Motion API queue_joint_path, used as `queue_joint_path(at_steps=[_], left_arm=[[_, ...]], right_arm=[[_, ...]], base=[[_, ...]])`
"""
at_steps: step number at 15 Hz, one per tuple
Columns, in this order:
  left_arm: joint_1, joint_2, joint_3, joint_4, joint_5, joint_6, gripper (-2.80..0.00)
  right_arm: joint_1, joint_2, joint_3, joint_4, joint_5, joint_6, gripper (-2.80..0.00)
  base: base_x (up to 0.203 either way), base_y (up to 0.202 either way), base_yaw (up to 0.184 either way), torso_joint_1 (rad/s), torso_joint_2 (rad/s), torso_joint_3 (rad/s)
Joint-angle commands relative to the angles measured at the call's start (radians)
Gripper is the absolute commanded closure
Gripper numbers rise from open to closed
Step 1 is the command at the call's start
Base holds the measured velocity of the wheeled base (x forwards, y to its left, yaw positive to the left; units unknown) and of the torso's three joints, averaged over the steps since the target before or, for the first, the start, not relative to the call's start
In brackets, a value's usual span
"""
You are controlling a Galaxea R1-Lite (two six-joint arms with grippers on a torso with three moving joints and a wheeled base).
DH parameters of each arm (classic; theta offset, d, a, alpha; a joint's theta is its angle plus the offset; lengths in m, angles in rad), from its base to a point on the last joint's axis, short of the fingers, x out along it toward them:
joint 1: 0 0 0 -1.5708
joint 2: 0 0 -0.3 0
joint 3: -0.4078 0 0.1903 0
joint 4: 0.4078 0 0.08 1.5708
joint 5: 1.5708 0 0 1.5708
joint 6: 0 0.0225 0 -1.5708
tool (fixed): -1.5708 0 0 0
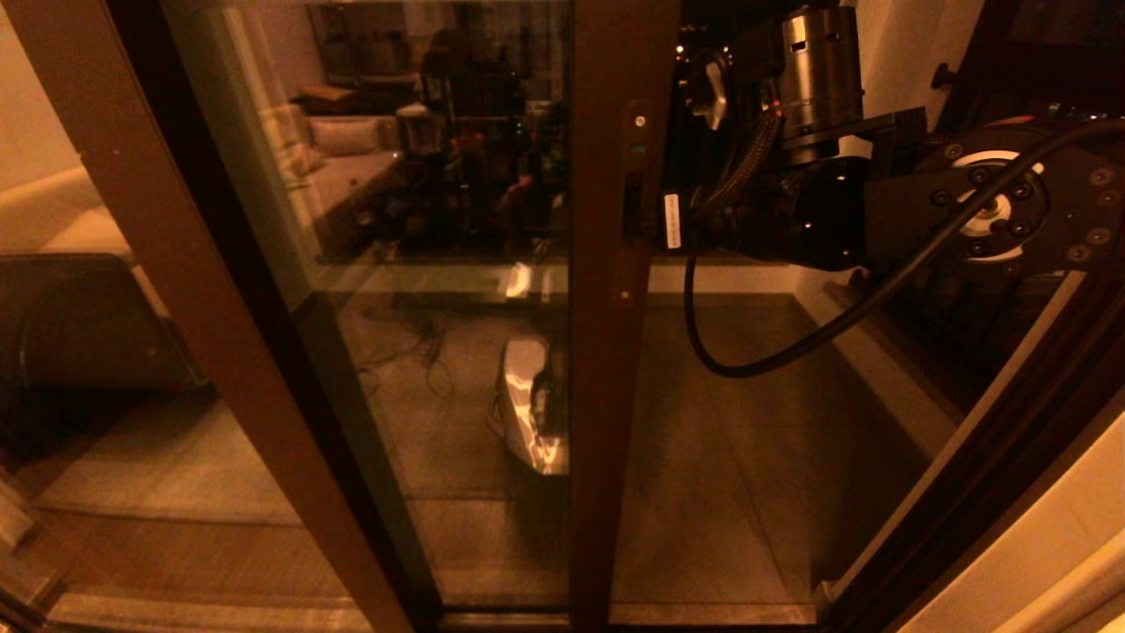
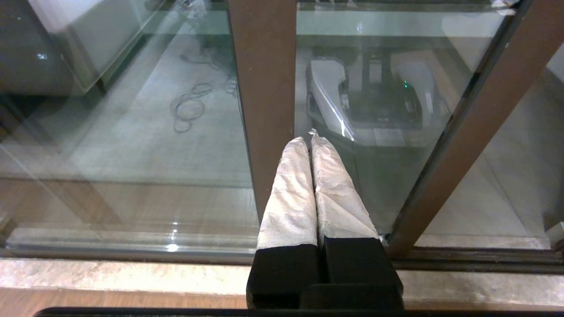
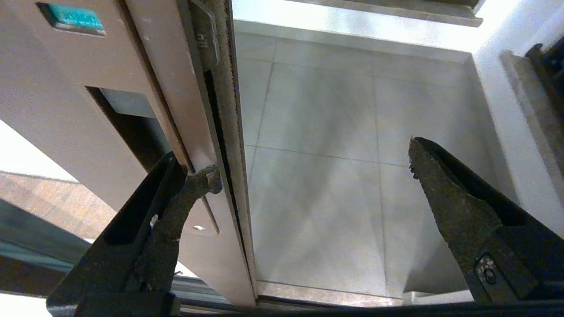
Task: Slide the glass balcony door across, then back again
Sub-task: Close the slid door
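The glass balcony door stands partly slid aside. Its brown handle upright carries the dark recessed handle and a green dot. My right arm reaches in from the right at handle height. The right gripper is open. One of its fingers rests against the upright's edge beside the handle recess, and the other hangs over the tiled balcony floor. The left gripper is shut on nothing, low by a brown upright.
A second brown-framed pane slants at the left, with a sofa reflected in the glass. The floor track runs along the sill. A white wall bounds the balcony gap on the right. A black cable loops under my right arm.
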Motion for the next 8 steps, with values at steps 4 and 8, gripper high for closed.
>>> queue_joint_path(at_steps=[4, 8], left_arm=[[0.000, 0.000, 0.000, 0.002, 0.000, 0.000, 0.00], [0.000, 0.000, 0.000, 0.000, 0.000, 0.000, 0.00]], right_arm=[[-0.031, -0.018, 0.013, 0.001, -0.007, -0.001, -2.80], [-0.053, -0.050, 0.049, 0.000, -0.007, -0.012, -2.80]], base=[[0.000, 0.000, 0.000, 0.000, 0.00, 0.000], [0.000, 0.000, 0.000, 0.000, 0.00, 0.000]])
